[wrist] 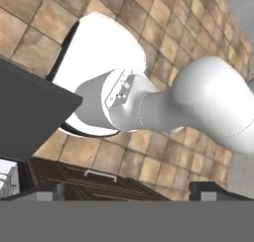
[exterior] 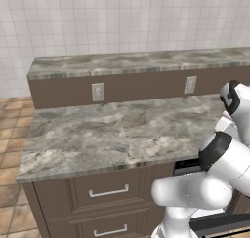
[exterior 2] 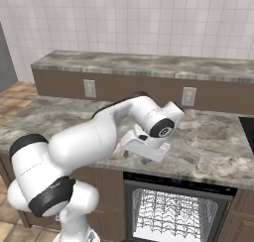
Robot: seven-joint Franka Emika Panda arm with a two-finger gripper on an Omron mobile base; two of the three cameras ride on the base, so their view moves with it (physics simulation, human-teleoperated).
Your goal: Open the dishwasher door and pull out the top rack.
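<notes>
Item: tool [exterior 2: 138,158]. Jaws spread wide, holding nothing; poised just above the worktop [exterior 2: 213,142] edge, over the dishwasher opening.
Arm: elbow raised, forearm folded down across the worktop front.
Dishwasher door [wrist: 30,112]: dropped open, dark panel low.
Top rack [exterior 2: 171,211]: pale wire basket, seemingly inside the cavity.
Step, judged: door done; rack pull pending. Next: lower the tool to the rack's front rail, grip, draw outward.

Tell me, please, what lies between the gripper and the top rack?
In the right base view, the counter's front edge and the dishwasher's dark upper frame lie between the gripper and the top rack.
</notes>
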